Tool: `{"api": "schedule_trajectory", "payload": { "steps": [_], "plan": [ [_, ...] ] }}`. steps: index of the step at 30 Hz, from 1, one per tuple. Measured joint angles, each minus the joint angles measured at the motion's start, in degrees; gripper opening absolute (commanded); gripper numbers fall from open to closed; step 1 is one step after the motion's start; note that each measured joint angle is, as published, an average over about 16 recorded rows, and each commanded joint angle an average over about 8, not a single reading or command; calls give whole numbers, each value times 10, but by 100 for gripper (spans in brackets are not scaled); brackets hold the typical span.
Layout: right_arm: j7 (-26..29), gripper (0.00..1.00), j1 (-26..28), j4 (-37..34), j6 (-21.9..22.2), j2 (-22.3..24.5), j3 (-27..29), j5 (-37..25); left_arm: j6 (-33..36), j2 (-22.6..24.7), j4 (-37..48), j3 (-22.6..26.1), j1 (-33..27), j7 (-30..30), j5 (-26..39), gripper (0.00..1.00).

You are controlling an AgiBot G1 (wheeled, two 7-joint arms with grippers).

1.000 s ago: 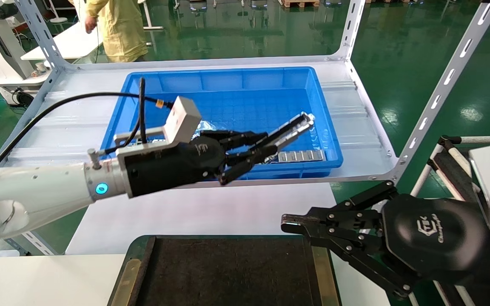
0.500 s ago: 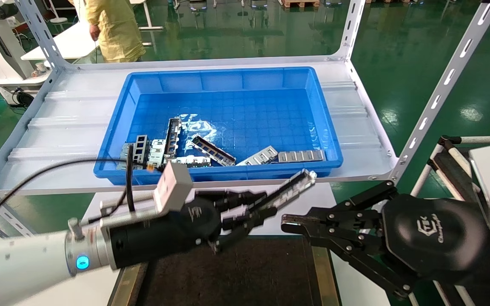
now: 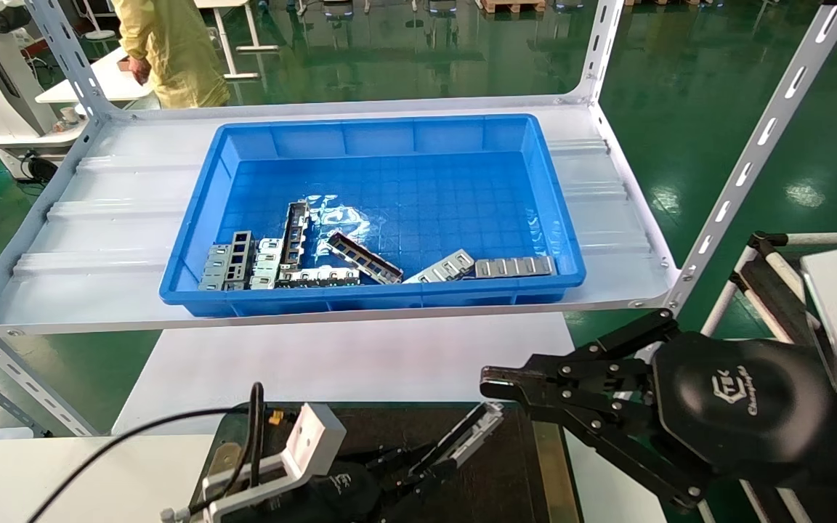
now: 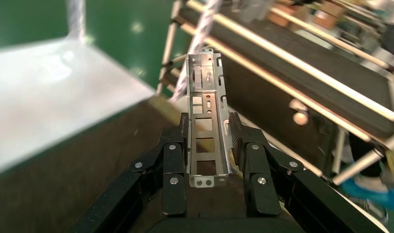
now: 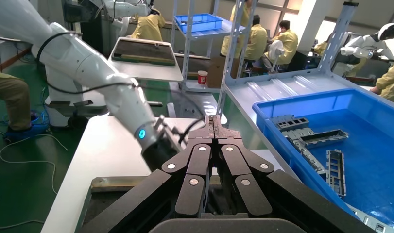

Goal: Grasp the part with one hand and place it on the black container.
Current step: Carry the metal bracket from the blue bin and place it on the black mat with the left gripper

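Head view shows the left gripper (image 3: 418, 472) low over the black container (image 3: 491, 472), clamped on the part (image 3: 462, 439) near one end. The part's long axis runs straight out from the fingers, rising toward the container's far right corner, so its free end is tilted up off the tray. Left wrist view confirms the hold: both fingers (image 4: 173, 160) press the channel's side walls, with the part (image 4: 207, 121) pointing forward and dark tray surface beneath. Whether the part touches the tray yet I cannot tell. Lowering that raised end flat looks like what remains before release. The right gripper (image 3: 527, 381) hangs parked by the container's right edge, jaws closed and empty.
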Motion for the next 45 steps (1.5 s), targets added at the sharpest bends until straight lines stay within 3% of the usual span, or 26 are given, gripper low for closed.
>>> {"api": "schedule_trajectory", "payload": {
  "steps": [13, 23, 32, 45],
  "plan": [
    [0, 0, 0, 0, 0, 0, 0, 0, -190, 73, 5, -1, 74, -24, -21, 0],
    [0, 0, 0, 0, 0, 0, 0, 0, -289, 143, 34, -24, 101, -23, -21, 0],
    [0, 0, 0, 0, 0, 0, 0, 0, -322, 205, 77, -64, 116, -17, -2, 0],
    [0, 0, 0, 0, 0, 0, 0, 0, -312, 277, 140, -134, 138, 0, 41, 0]
  ]
}}
